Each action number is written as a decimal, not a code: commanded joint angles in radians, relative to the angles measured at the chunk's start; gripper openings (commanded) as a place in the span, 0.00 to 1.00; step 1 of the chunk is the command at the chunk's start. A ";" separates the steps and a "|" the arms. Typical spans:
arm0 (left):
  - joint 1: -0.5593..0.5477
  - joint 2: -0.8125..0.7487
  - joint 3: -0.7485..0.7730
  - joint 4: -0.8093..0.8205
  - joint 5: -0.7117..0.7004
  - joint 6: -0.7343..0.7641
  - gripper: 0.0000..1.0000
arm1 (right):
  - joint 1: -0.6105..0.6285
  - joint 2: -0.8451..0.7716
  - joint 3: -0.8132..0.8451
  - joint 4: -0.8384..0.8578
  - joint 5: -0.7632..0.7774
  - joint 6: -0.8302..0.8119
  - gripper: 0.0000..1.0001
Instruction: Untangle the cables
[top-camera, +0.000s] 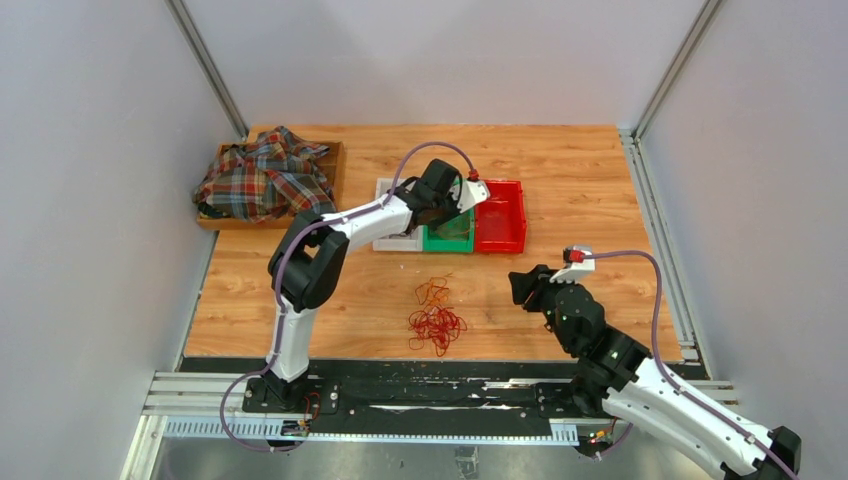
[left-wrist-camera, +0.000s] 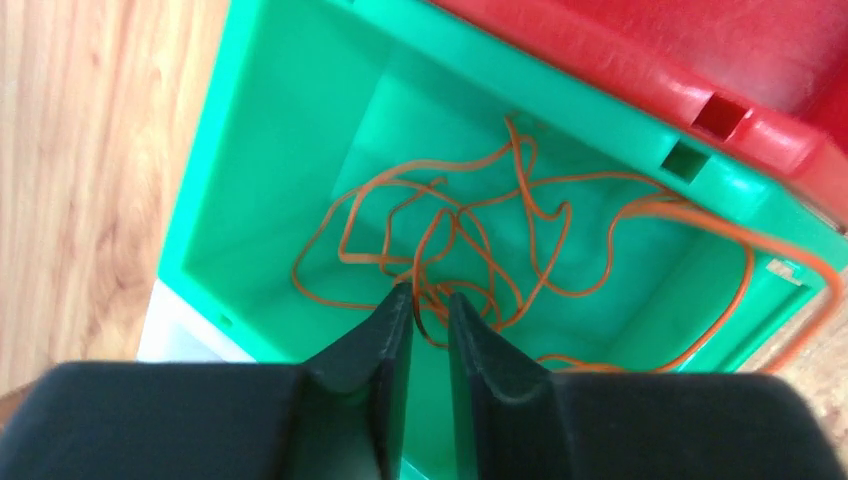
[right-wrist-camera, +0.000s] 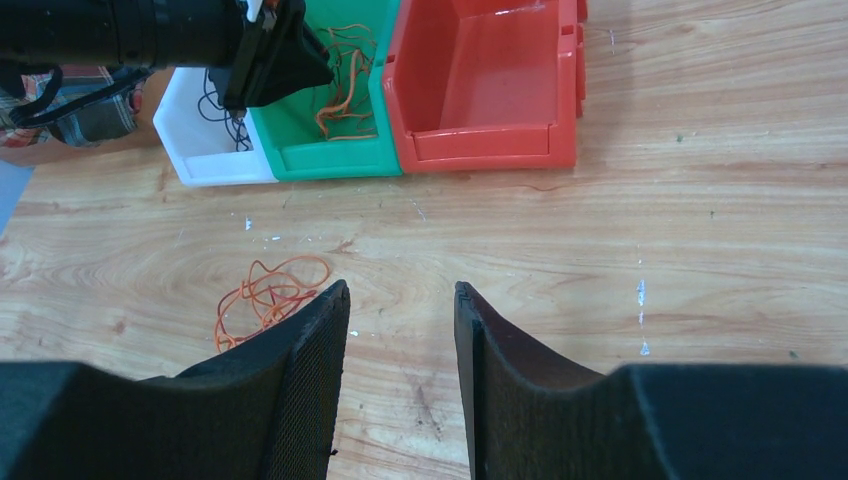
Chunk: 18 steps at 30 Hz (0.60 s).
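A red cable clump (top-camera: 437, 328) lies on the wooden table, with a smaller orange cable tangle (top-camera: 432, 291) just beyond it. My left gripper (left-wrist-camera: 430, 295) hangs over the green bin (left-wrist-camera: 250, 150). Its jaws are a narrow gap apart, with loose loops of an orange cable (left-wrist-camera: 450, 230) running between the tips and spread over the bin floor. One strand trails over the bin's right rim. My right gripper (right-wrist-camera: 400, 290) stands open above bare table, right of the orange tangle (right-wrist-camera: 265, 300), with nothing between its fingers. A dark cable (right-wrist-camera: 215, 105) lies in the white bin.
Three bins stand side by side at mid-table: white bin (top-camera: 390, 242), green bin (top-camera: 440, 242) and red bin (top-camera: 500, 215). A plaid cloth (top-camera: 265, 175) fills a wooden tray at the back left. Grey walls close in both sides.
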 joint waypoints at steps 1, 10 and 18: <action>0.006 -0.016 0.073 -0.003 0.064 -0.056 0.31 | -0.019 0.003 0.040 -0.015 -0.028 0.012 0.43; 0.028 -0.058 0.236 -0.188 0.171 -0.089 0.71 | -0.021 0.027 0.058 -0.013 -0.046 0.011 0.43; 0.041 -0.092 0.275 -0.251 0.251 -0.074 0.73 | -0.022 0.048 0.075 -0.013 -0.088 0.008 0.43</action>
